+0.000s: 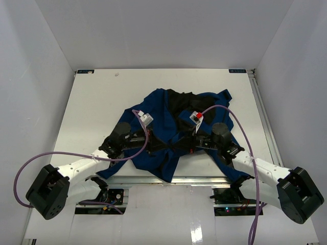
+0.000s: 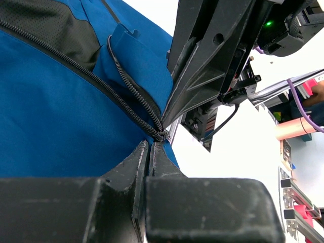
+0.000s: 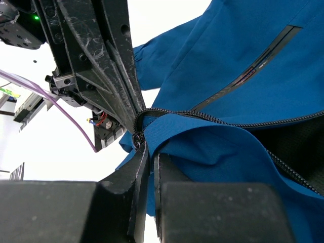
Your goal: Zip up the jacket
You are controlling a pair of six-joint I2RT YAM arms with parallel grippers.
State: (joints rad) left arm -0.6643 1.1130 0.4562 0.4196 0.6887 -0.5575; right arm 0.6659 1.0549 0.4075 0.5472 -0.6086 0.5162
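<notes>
The royal-blue jacket [image 1: 163, 127] lies open on the table, its black lining [image 1: 180, 104] showing near the collar. Both grippers meet at the lower front of the jacket. My left gripper [image 1: 166, 146] is shut on the jacket's hem at the bottom end of the zipper [image 2: 132, 96]; in the left wrist view [image 2: 150, 144] its jaws are pressed together on blue fabric. My right gripper [image 1: 185, 145] is shut on the other front edge by the zipper end [image 3: 135, 139]; in the right wrist view [image 3: 152, 152] blue fabric sits between its jaws. The zipper teeth [image 3: 212, 119] run apart above the grippers.
White walls [image 1: 41, 76] enclose the white table [image 1: 97, 97] on three sides. A metal rail [image 1: 168, 179] runs along the near edge between the arm bases. Purple cables [image 1: 225, 109] loop over both arms.
</notes>
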